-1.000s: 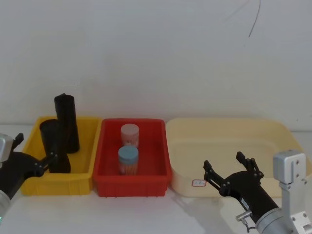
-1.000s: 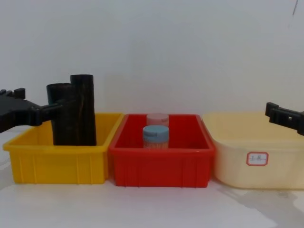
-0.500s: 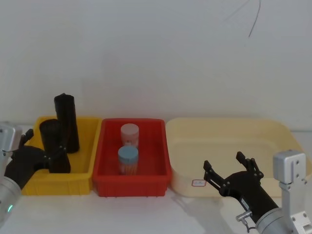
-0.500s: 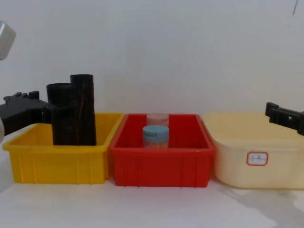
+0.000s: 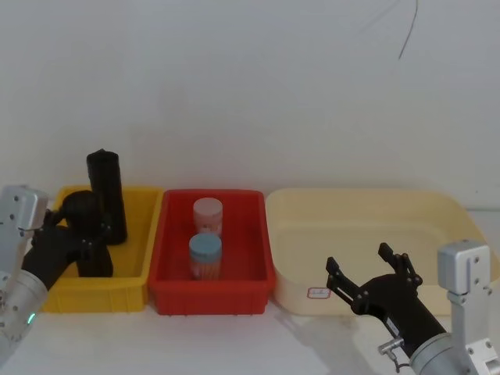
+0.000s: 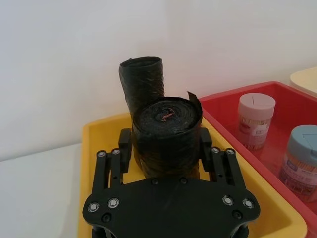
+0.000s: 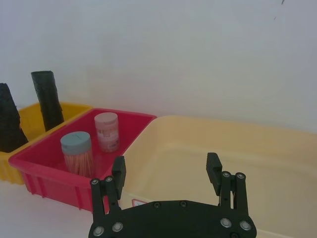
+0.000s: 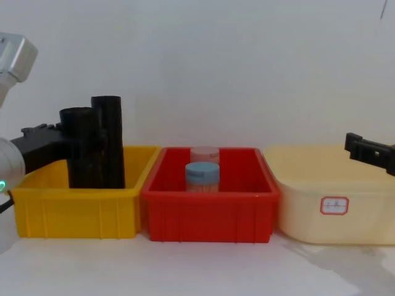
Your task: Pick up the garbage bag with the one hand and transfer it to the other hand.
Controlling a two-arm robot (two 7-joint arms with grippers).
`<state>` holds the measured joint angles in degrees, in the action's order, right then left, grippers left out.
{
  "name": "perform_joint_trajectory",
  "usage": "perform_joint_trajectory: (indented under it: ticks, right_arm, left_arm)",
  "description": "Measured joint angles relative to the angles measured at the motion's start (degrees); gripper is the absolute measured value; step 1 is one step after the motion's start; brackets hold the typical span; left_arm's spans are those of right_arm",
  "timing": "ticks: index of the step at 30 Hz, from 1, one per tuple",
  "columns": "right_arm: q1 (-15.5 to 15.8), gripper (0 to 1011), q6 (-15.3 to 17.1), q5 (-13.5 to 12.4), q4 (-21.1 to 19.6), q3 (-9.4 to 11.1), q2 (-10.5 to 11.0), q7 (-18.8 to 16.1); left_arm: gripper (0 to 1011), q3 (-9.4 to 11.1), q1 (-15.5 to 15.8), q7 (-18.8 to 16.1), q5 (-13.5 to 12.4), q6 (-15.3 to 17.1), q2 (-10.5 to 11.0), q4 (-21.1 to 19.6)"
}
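The garbage bag (image 6: 166, 124), a matte black roll, stands upright near the front of the yellow bin (image 5: 98, 295). My left gripper (image 6: 166, 141) reaches in from the left, its fingers (image 6: 125, 146) pressed against both sides of the roll's upper part. From the head the same roll (image 5: 80, 215) shows with the gripper's black body beside it, and in the chest view the roll (image 8: 79, 148) rests in the bin. A second, taller black roll (image 5: 106, 195) stands just behind it. My right gripper (image 5: 358, 258) hangs open over the front of the cream bin (image 5: 367, 211), holding nothing.
A red bin (image 5: 211, 295) sits between the yellow and cream bins. It holds a blue-lidded jar (image 5: 205, 254) and, behind that, a pink-lidded jar (image 5: 208, 212). A white wall rises close behind all three bins.
My left arm has swung in toward the yellow bin and brought its fingers around the nearer black roll. The roll has not risen. The right arm has stayed still.
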<state>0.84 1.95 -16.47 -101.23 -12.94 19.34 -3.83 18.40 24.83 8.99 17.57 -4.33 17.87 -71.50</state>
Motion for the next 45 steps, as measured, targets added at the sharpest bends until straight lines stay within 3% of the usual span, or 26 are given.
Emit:
perform_joint_trajectory:
  ticks: [6,14,32,38,45]
  right_arm:
    - [0.0,1000,0.0,0.0,0.0,0.0,0.0,0.0]
    - [0.0,1000,0.0,0.0,0.0,0.0,0.0,0.0]
    - [0.0,1000,0.0,0.0,0.0,0.0,0.0,0.0]
    - [0.0,1000,0.0,0.0,0.0,0.0,0.0,0.0]
    - [0.0,999,0.0,0.0,0.0,0.0,0.0,0.0]
  left_arm:
    - [629,-0.3,1.0,0.9,0.3,-0.4,-0.9,1.7]
    - [497,-1.4,0.6,3.2,2.0,-1.4,-0.9,0.3]
    - [457,-4.8,0.2,12.0,10.3,-4.2,-1.2,-9.0]
    - [457,-4.4,1.7,14.9,13.1,-4.5,-2.3,-10.5]
    - [457,-2.3,4.2,18.5,15.6,-4.3,-4.2,-10.2]
